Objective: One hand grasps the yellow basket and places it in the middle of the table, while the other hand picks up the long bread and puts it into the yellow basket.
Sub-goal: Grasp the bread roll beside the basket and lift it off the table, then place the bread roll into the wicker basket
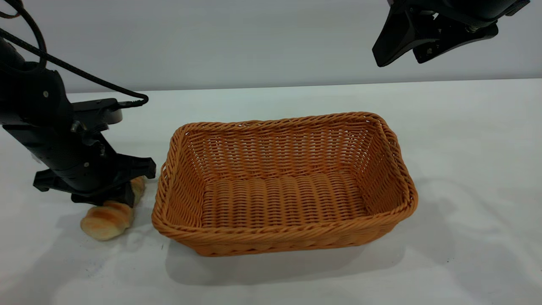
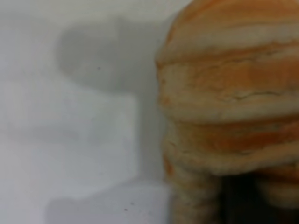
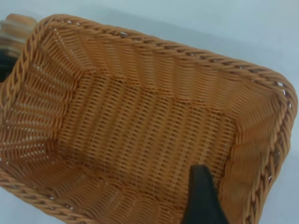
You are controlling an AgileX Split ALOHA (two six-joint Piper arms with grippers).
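Left claw: you have it low at the left edge of the exterior view, down over the long bread, its black body covering the middle of the roll. Its fingers straddle the roll, but you cannot tell whether they are pinching it or merely spread around it. A black cable runs from the upper left down to the top of this claw.

Long bread: it lies on the table just beside the left short side of the yellow basket, outside it. One striped end pokes out below the claw toward the lower left, the other end peeps out near the basket rim. In your left wrist view the roll fills the right half of the frame, orange-brown and cream stripes plain, with bare table and shadow on the left.

Yellow basket: it stands upright in the middle of the exterior view, nothing inside it. In your right wrist view the basket fills nearly the whole frame, seen from above.

Right claw: it hangs at the upper right of the exterior view, well above the table and clear of the basket. Its two fingers stand apart, holding nothing. One dark fingertip shows at the lower edge of the right wrist view.

Table: white, with soft shadows beneath the basket and the left claw.
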